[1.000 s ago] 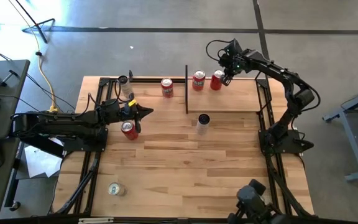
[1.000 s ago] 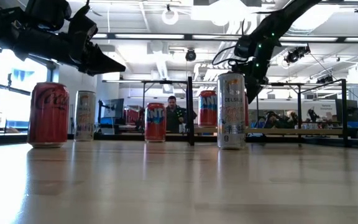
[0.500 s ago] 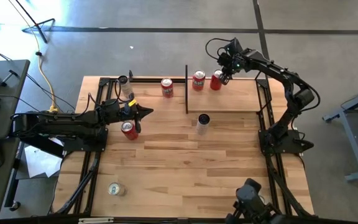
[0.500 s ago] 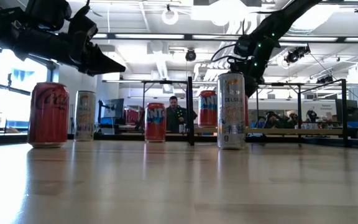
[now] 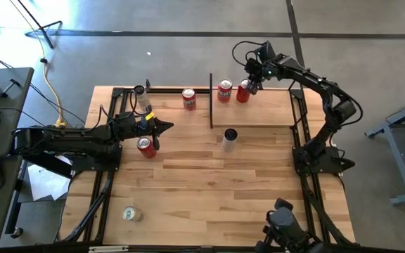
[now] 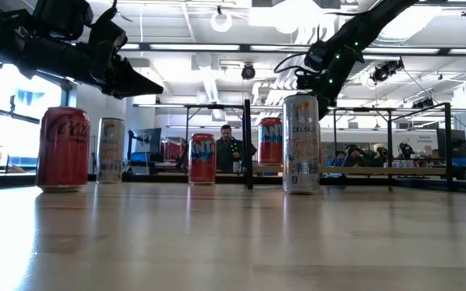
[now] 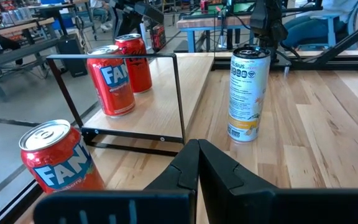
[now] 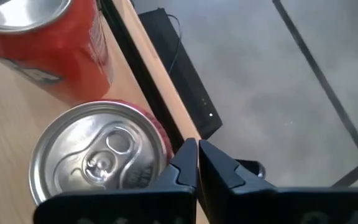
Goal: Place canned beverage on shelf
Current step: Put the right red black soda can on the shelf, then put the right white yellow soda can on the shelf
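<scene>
The shelf (image 5: 266,112) is a pale board with black posts at the table's far right. Two red cans stand upright on it, one (image 5: 224,91) to the left and one (image 5: 243,92) to the right. My right gripper (image 5: 252,85) is shut and slants down just beyond the right can, whose silver top (image 8: 101,158) lies beside the fingertips (image 8: 197,149). My left gripper (image 5: 169,126) is shut and level above the table's left half, holding nothing. A tall white can (image 5: 229,139) stands on the table in front of the shelf. My right gripper's shut fingers (image 8: 185,155) stand at the far side of the right can's top rim (image 8: 164,148), coming slanting from above. Whether they touch the rim, I cannot tell.
A red cola can (image 5: 145,147) stands beneath my left arm, with a slim can (image 5: 141,95) beyond it. Another red can (image 5: 189,98) stands on the table left of the shelf's post (image 5: 211,102). A can (image 5: 129,213) stands at the near left. A person (image 6: 231,153) shows beyond the table.
My right gripper has tipped its fingers up a little and rolled slightly over the right can on the shelf, staying shut. The cans stand as before.
</scene>
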You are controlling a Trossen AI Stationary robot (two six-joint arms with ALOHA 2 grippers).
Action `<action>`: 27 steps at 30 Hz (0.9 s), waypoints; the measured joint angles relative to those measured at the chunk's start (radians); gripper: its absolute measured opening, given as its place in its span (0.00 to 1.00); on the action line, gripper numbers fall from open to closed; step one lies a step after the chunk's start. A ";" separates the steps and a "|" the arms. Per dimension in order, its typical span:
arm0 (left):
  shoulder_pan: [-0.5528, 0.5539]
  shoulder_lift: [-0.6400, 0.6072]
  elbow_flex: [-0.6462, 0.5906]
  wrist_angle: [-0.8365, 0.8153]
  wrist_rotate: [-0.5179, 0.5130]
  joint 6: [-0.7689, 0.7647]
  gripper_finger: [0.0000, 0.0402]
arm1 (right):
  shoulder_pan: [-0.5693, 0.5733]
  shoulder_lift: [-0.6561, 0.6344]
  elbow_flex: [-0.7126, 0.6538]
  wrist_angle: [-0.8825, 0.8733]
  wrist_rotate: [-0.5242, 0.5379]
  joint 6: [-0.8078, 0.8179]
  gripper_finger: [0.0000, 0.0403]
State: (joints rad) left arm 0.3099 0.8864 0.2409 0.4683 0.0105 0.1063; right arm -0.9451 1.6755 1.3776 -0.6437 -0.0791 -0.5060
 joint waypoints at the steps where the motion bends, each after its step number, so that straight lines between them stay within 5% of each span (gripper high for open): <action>1: 0.000 0.000 0.000 0.000 0.000 0.000 0.00 | 0.000 -0.005 0.005 -0.003 0.000 0.000 0.00; 13: 0.000 0.000 0.000 -0.004 0.011 0.001 0.00 | 0.111 -0.231 -0.007 -0.071 0.017 0.068 0.00; 27: 0.000 0.000 0.000 0.000 0.011 0.000 0.00 | 0.591 -0.711 -0.633 0.371 0.071 0.462 0.00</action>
State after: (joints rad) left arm 0.3096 0.8864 0.2409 0.4687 0.0219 0.1062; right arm -0.3537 0.9650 0.7446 -0.2730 -0.0080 -0.0443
